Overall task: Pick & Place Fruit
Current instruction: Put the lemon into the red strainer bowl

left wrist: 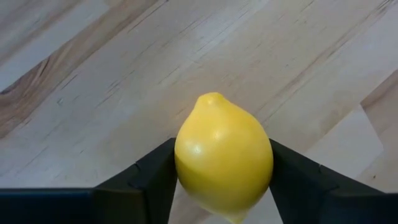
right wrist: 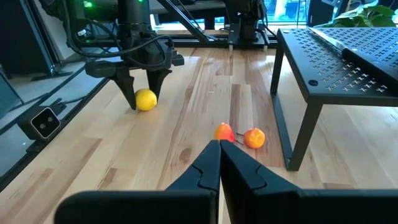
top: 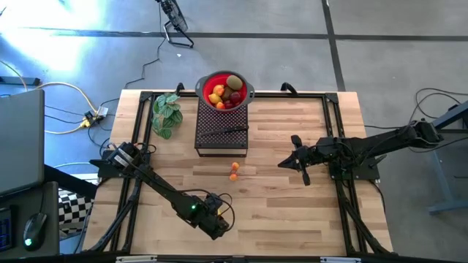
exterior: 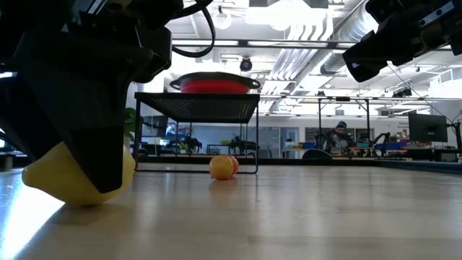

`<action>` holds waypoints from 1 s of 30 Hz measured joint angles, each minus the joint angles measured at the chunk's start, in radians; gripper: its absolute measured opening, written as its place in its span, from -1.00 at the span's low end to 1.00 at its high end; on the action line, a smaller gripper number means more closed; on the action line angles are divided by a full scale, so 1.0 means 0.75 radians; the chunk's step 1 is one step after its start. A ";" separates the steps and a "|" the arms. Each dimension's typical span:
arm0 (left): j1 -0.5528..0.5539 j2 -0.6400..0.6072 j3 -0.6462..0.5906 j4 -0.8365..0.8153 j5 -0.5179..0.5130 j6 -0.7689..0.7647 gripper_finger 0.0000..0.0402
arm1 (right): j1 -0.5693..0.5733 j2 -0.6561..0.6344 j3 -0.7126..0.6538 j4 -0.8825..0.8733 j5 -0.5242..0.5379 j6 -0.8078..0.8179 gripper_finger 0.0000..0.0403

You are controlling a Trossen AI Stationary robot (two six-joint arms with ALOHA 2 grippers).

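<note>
My left tool (left wrist: 224,186) has its two dark fingers (left wrist: 149,180) pressed against either side of a lemon (left wrist: 224,160): smooth, glossy, bright yellow, with a small nub at its far end. It sits low on the tabletop (top: 292,212), near the front edge on the left side. The low view shows what my wrist view cannot: the lemon's underside rests on the wood. From above, the tool hides the lemon almost entirely. Two small orange fruits (top: 233,171) lie close together out in the middle, just in front of a black mesh stand (top: 221,130). A red bowl (top: 208,82) with a grey rim sits at the stand's far end, filled with more fruit, among it a brown kiwi (top: 233,81). A leafy plant (top: 166,113) lies left of the stand. I can read no writing anywhere. My right tool (right wrist: 219,163) hangs above the right half of the tabletop, fingers shut together on nothing.
</note>
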 joint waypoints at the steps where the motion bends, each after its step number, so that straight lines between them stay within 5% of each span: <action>1: 0.000 0.000 0.000 0.000 -0.001 0.001 0.02 | 0.000 0.000 0.000 0.000 0.000 0.000 -0.99; 30: 0.000 0.000 0.001 0.008 -0.006 -0.017 0.00 | 0.000 0.000 0.000 -0.003 -0.004 -0.040 -0.99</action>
